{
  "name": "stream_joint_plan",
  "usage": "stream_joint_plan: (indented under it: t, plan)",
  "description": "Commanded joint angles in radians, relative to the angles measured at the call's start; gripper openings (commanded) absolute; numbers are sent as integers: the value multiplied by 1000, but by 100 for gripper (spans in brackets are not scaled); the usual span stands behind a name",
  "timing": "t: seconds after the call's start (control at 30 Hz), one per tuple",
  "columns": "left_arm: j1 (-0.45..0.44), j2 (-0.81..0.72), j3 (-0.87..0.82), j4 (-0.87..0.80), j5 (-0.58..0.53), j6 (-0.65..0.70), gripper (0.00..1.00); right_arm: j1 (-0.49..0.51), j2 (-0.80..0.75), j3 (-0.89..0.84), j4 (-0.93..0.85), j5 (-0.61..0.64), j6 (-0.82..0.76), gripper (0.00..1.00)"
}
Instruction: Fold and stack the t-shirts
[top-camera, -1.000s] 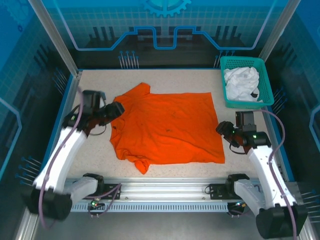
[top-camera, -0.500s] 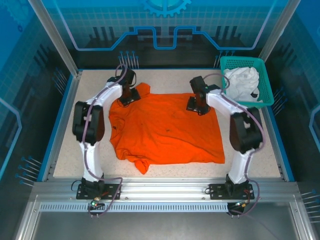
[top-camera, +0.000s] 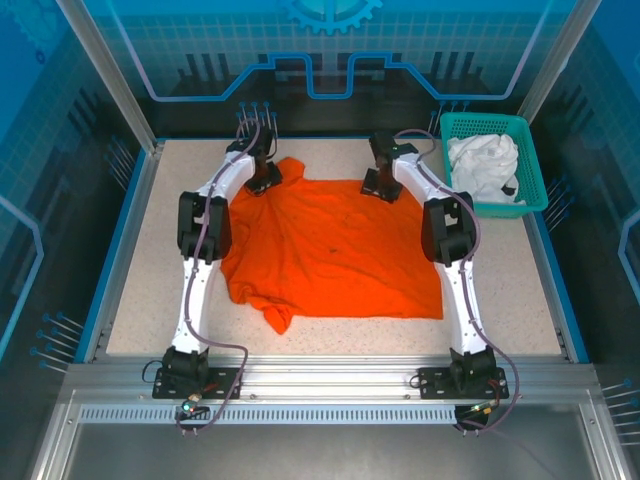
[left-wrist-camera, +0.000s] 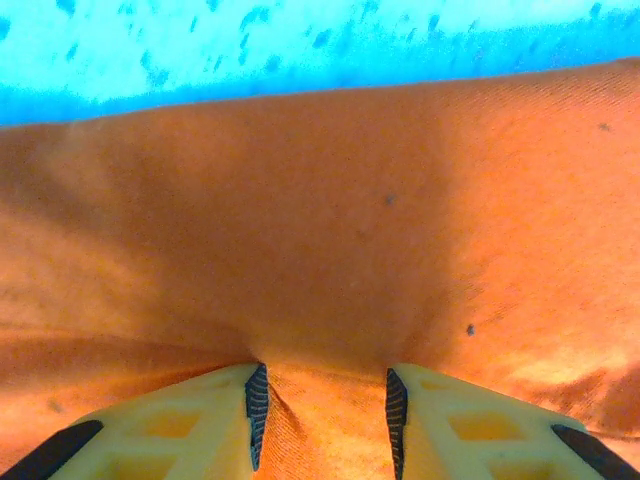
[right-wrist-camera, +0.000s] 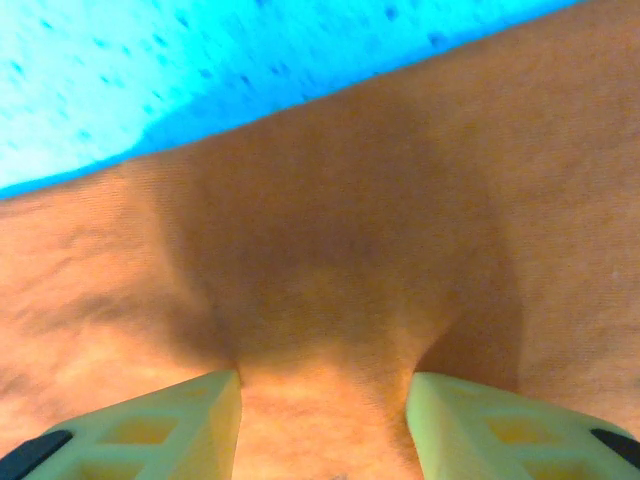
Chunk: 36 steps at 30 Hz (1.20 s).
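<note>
— Both arms have reached farther back. What's between the fingers?
— The left gripper (left-wrist-camera: 322, 400) and right gripper (right-wrist-camera: 325, 410) are each part open over the orange t-shirt (top-camera: 335, 250), pinching nothing. The finger bases are cut off.

The orange t-shirt (top-camera: 335, 250) lies spread mostly flat in the middle of the surface (top-camera: 140, 260), sleeves toward the left, with the near one rumpled. The white t-shirt (top-camera: 482, 165) sits crumpled inside the teal basket (top-camera: 490, 208) at the far right corner.
</note>
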Motion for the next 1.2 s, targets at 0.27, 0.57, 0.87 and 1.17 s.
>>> stream_joint_plan:
  t: [0.27, 0.57, 0.87, 1.17]
  plan:
    - [69, 214, 386, -24, 89, 43, 49, -79, 231, 346, -101, -145, 87, 55]
    - [64, -243, 131, 11, 141, 16, 82, -32, -97, 274, -58, -180, -55, 72]
    - [-66, -1052, -964, 269, 116, -124, 77, 38, -907, -891, 268, -93, 90, 70]
    - [-464, -1445, -1472, 167, -110, -462, 71, 24, -1442, -1532, 233, -54, 142, 70]
